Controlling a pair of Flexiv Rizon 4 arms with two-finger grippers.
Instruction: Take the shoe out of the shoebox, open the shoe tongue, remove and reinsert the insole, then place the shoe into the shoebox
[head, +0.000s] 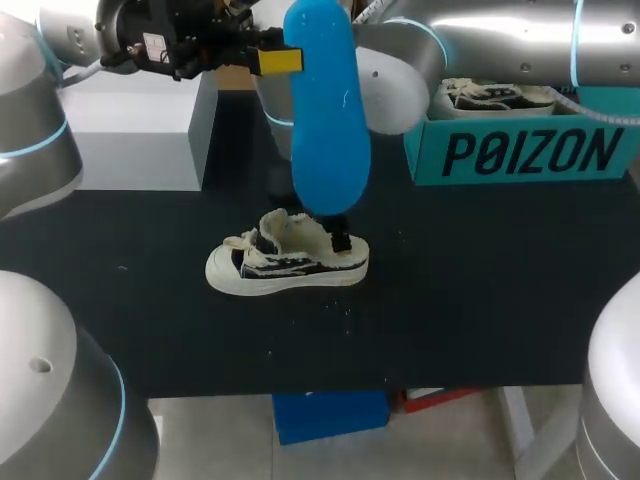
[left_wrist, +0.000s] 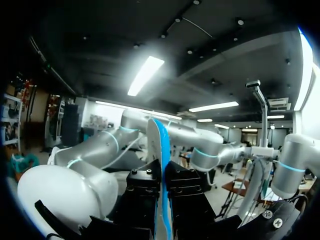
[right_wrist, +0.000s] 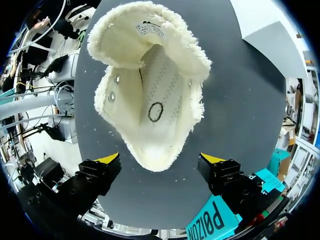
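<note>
Shoe (head: 287, 262) toe left; insole (head: 325, 110) seemingly upright.

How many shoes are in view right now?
2: one sneaker on the table, second sneaker inside the teal shoebox, far right; others may hide inside.

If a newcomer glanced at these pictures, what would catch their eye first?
The bright blue insole stands out first. The left gripper holds it upright, high over the table's middle. Just below it the cream and black shoe stands on the dark table, with the right gripper open at its heel. At the far right, the teal shoebox holds a second shoe.
</note>
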